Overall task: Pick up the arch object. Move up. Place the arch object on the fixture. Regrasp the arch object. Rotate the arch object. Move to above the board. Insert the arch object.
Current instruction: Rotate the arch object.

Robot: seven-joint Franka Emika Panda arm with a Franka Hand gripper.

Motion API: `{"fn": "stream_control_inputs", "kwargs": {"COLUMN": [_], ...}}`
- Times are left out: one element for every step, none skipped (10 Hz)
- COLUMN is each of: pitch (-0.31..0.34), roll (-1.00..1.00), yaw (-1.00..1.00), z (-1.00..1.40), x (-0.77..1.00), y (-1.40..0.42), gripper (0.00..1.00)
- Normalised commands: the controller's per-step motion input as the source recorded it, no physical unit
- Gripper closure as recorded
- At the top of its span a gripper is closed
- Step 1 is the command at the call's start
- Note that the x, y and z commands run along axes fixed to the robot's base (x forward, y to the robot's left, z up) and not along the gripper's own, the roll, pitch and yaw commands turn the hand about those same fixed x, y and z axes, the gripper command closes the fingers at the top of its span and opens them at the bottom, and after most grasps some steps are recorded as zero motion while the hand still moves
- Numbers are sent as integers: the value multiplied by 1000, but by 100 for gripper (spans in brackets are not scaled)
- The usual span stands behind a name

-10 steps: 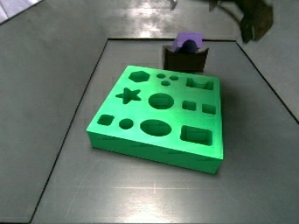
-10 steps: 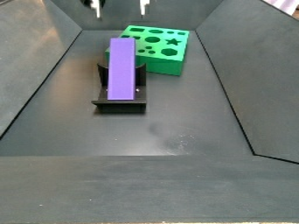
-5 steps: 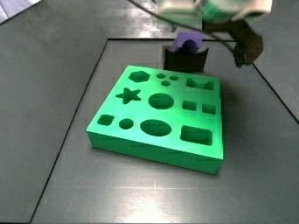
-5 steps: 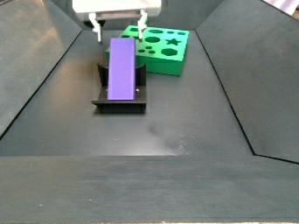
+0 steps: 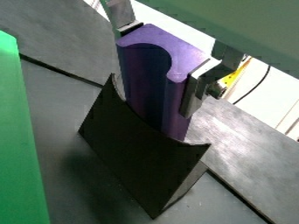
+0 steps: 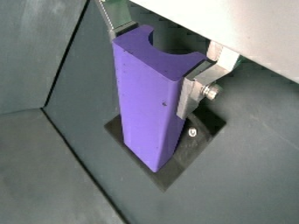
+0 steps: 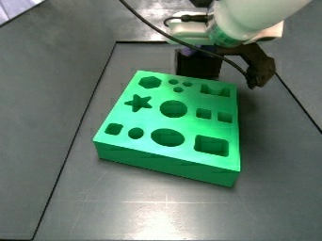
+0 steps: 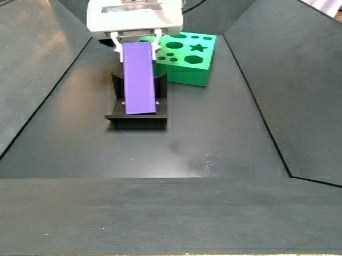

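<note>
One arch object [image 8: 139, 78], matte purple and flat-sided, rests on one fixture [image 8: 135, 112]; in that side view it leans up from the dark base plate toward the gripper. Both wrist views show the same piece [image 5: 153, 80] [image 6: 153, 98] rising out of the dark fixture [image 5: 138, 156], with a concave notch visible in its upper end.

One gripper [image 8: 136, 38] is low over the upper end of the arch object. In a wrist view its two silver fingers flank the block: one finger [image 5: 204, 86] stands just beside the purple flank, and the second [image 5: 118, 14] shows past the far edge. The other wrist view shows one finger [image 6: 198, 86] likewise against or just off the block. The jaws are closing on the block.

One board [image 7: 170, 122], bright green with recessed cutouts, lies on the dark table [image 7: 75, 207]. In that side view the arm covers the top of the fixture [image 7: 193, 65], which stands just behind the board's far edge.
</note>
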Motion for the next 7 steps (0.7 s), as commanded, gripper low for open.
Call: {"fn": "stream_control_inputs", "kwargs": {"pitch": [-27,-61,-96,-107,-127,-132,-137], "roll": [-33,-82,-112,-117,-127,-131,-137], "yaw": [5,5,-3,-10,-36,-61,-77], "z": [947,928,885,863,816,762,715], "x": [-1000,-1000,-1000,-1000,-1000,-1000,-1000], "y": [394,368,318,295,261,233,211], "gripper": [100,100,100,100,100,100,100]}}
